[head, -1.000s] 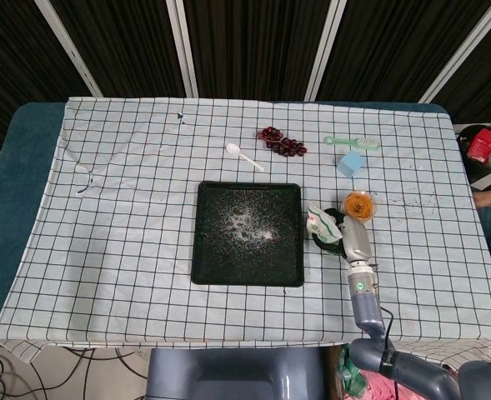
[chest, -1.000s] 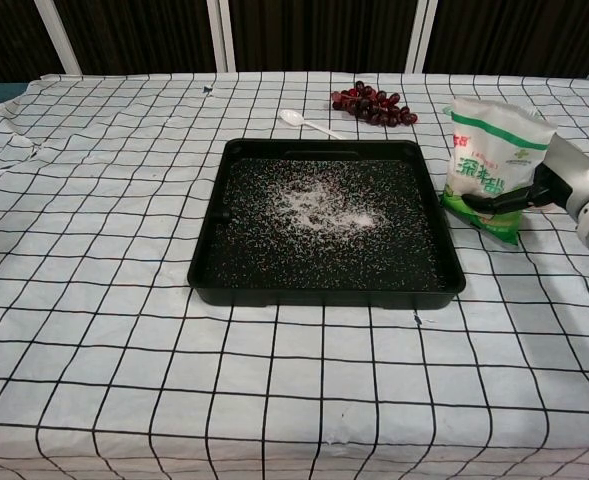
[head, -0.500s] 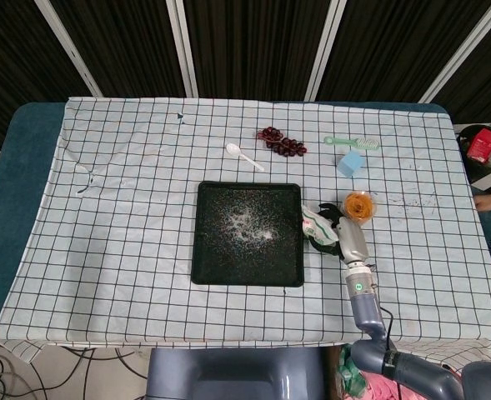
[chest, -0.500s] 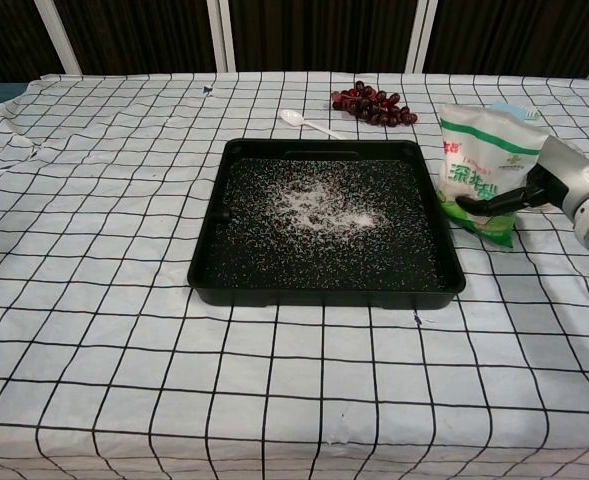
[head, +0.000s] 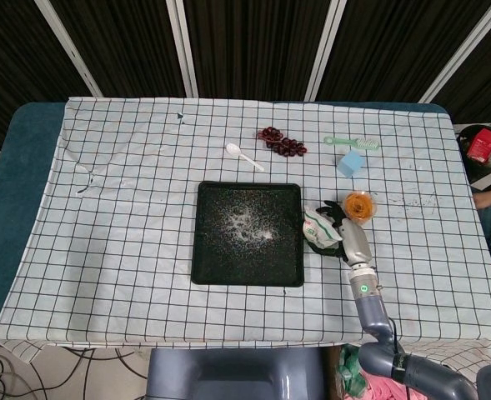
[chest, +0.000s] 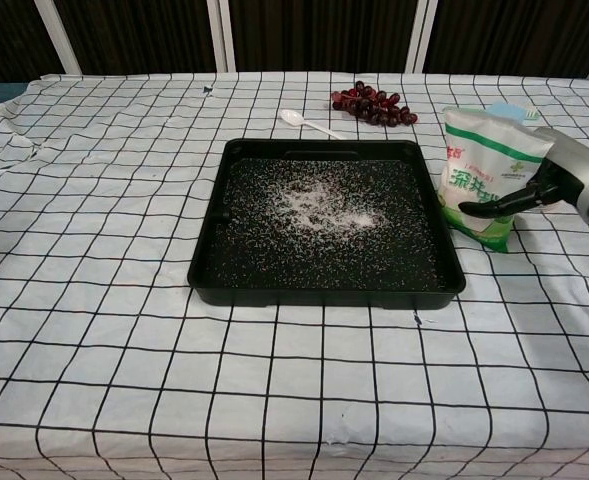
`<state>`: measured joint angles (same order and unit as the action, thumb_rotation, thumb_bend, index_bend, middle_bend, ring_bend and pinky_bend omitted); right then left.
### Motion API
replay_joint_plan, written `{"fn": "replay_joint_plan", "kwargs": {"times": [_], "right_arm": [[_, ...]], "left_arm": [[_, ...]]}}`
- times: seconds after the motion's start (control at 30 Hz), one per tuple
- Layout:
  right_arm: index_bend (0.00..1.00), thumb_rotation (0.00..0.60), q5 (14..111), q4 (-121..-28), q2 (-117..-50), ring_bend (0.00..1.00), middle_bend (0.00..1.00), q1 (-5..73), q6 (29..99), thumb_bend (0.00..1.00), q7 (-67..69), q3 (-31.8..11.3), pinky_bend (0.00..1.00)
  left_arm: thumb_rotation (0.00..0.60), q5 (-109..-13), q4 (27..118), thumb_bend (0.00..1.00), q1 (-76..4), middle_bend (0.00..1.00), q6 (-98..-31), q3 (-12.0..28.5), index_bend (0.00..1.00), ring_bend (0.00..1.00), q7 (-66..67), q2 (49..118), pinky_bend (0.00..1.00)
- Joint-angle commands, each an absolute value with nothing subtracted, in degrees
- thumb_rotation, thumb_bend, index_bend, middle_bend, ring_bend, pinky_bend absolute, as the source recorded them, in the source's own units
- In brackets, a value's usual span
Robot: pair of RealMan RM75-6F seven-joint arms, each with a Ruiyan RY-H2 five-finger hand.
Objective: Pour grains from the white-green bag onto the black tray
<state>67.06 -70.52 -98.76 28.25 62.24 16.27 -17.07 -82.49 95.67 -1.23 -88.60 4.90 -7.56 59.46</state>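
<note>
The black tray [head: 212, 258] [chest: 206, 270] lies at the table's middle with white grains scattered over its floor. Just right of it the white-green bag [head: 318, 227] [chest: 485, 170] stands upright on the cloth. My right hand [head: 350, 236] [chest: 549, 180] is open around the bag from its right side, with dark fingers [chest: 489, 206] across its front. The left hand's dark fingertips show at the head view's left edge.
Behind the tray lie a white spoon [head: 243, 156] [chest: 309, 122] and a bunch of dark grapes [head: 281, 142] [chest: 374, 104]. Right of the bag sit an orange cup [head: 358, 204], a light blue block [head: 350, 162] and a green brush [head: 351, 143].
The right hand has loosened its grip and shifted the bag a little, first toward the tray's right edge, then slightly back and more upright. The grains on the tray look unchanged.
</note>
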Motion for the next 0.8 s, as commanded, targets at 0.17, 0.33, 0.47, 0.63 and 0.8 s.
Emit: {"fn": "replay_joint_plan", "kwargs": {"times": [0.17, 0.33, 0.47, 0.63, 0.8], "right_arm": [[0.25, 0.600, 68.61, -76.37, -94.44, 0.19, 0.09, 25.61, 64.50, 0.13, 16.27, -15.99, 0.30], [0.25, 0.600, 69.37, -81.29, -91.07, 0.19, 0.09, 23.88, 65.83, 0.13, 15.98, -15.31, 0.30], [0.25, 0.600, 69.88, -84.75, -89.07, 0.19, 0.09, 23.26, 66.03, 0.13, 14.94, -14.64, 0.30], [0.24, 0.600, 70.04, -87.33, -87.79, 0.20, 0.10, 23.02, 66.42, 0.13, 13.81, -14.57, 0.30], [0.24, 0.600, 71.68, -88.62, -86.26, 0.20, 0.10, 23.02, 68.87, 0.13, 11.55, -15.36, 0.30]], "left_arm": [[0.600, -82.56, 95.70, 0.62, -1.21, 0.05, -88.66, 4.88, 0.22, 0.00, -7.49, 59.48, 0.00], [0.600, -82.48, 95.73, 0.62, -1.21, 0.05, -88.65, 4.91, 0.22, 0.00, -7.39, 59.53, 0.00], [0.600, -82.47, 95.80, 0.62, -1.22, 0.05, -88.67, 4.93, 0.22, 0.00, -7.23, 59.59, 0.00], [0.600, -82.60, 95.86, 0.62, -1.18, 0.05, -88.86, 4.95, 0.22, 0.00, -7.17, 59.64, 0.00], [0.600, -82.64, 95.74, 0.62, -1.17, 0.05, -88.89, 4.95, 0.22, 0.00, -7.26, 59.63, 0.00]]}}
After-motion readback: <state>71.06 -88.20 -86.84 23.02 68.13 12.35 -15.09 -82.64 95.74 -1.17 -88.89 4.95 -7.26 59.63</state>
